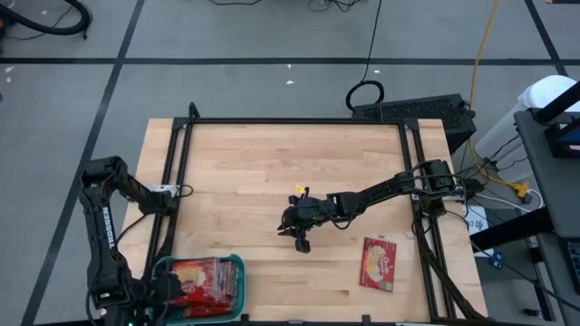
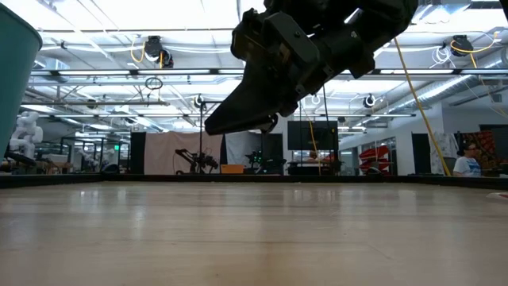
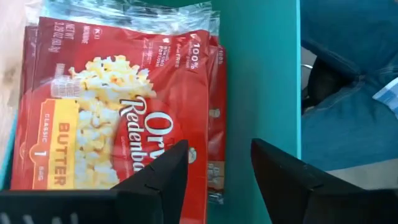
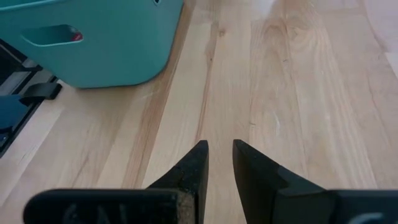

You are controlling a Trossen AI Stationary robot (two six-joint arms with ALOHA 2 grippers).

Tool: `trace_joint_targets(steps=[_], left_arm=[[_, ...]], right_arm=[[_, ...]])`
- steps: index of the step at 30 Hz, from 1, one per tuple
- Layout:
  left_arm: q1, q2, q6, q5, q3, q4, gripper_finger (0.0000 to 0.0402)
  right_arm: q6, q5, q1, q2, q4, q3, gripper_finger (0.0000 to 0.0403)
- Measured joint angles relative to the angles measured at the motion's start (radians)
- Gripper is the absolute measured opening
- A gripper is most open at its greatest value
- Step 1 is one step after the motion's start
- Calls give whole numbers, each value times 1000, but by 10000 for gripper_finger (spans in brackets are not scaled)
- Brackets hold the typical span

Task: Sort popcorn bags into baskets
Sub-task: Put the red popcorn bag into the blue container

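Observation:
The teal basket (image 1: 237, 264) stands at the table's near left corner with a stack of red popcorn bags (image 1: 204, 281) lying flat in it. My left gripper (image 3: 214, 163) hangs open over the stack's top bag (image 3: 112, 112), beside the basket's wall (image 3: 267, 74), with nothing between its fingers. One more popcorn bag (image 1: 379, 264) lies flat on the wood at the near right. My right gripper (image 1: 294, 231) hovers over the table's middle, clear of the wood (image 2: 238, 119). Its fingers (image 4: 217, 163) stand a narrow gap apart, and they are empty.
Bare wood spreads between the basket (image 4: 93, 43) and the lone bag. Black frame rails (image 1: 177, 181) run along the table's left, far and right sides. A person's jeans (image 3: 348, 112) show just beyond the basket. Another person (image 2: 468, 159) sits far off in the room.

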Motion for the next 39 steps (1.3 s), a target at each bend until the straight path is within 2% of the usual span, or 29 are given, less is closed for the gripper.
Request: trace_joint_targets(steps=[7,13,18,24,26,33,39], left_arm=[[56,-24,120,-15,0,5,129],[163,-86,303,-180,0,1,92],[281,-97,485,-319,0,-22,78],[432,-97,712,-433,0,15,76],[475,-97,760,-474,0,40,76],[596,-92,813,-508,0,132,76],[663,-90,874,-442,0,147,76]], right_arm=[[0,0,0,0,19,0,68],[26,11,40,-65,-80,0,68],[104,174,149,-197,-340,0,68],[423,397,326,-315,-651,1,69],[549,428,387,-329,-737,1,69],[944,394,574,-332,-982,1,69],[1175,302,715,-332,-1161,1,68]])
